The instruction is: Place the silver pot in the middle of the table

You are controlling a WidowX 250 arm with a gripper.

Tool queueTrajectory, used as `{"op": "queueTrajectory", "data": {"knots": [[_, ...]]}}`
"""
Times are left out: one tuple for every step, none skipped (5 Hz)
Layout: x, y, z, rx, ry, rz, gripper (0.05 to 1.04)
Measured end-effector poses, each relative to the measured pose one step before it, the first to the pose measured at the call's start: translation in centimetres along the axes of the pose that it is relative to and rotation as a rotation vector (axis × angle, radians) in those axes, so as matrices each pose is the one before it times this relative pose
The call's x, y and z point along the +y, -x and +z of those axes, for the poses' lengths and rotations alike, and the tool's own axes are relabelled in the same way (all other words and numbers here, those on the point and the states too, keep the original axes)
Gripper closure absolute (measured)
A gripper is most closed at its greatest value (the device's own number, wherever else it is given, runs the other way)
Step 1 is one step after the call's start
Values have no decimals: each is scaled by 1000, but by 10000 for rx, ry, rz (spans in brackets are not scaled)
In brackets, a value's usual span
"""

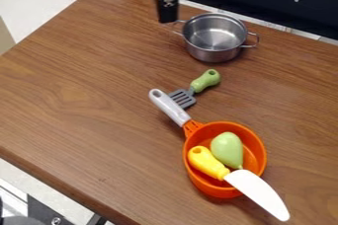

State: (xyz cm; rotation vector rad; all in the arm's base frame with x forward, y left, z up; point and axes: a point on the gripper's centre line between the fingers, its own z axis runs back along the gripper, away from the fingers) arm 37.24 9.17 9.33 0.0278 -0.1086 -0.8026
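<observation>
The silver pot (212,39) stands upright near the table's back edge, empty, with one loop handle on its left and one on its right. My gripper (167,19) hangs down at the top of the view, just behind and left of the pot's left handle. Whether it touches that handle I cannot tell. The brown wooden table (92,86) carries the pot.
In front of the pot lies a spatula (206,80) with a green handle. An orange pan (261,157) nearer the front right holds a green pear-shaped toy (227,148) and the yellow handle of a white-bladed knife (259,193). The pan's grey handle points up-left.
</observation>
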Motion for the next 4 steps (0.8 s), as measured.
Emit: {"op": "queueTrajectory", "data": {"knots": [[1321,1888,-713,-344,-337,1988,85],[1097,1106,806,118,11,1719,85],[1079,973,107,99,-191,1218,85],[844,-118,1168,-8,-93,382,85]]}}
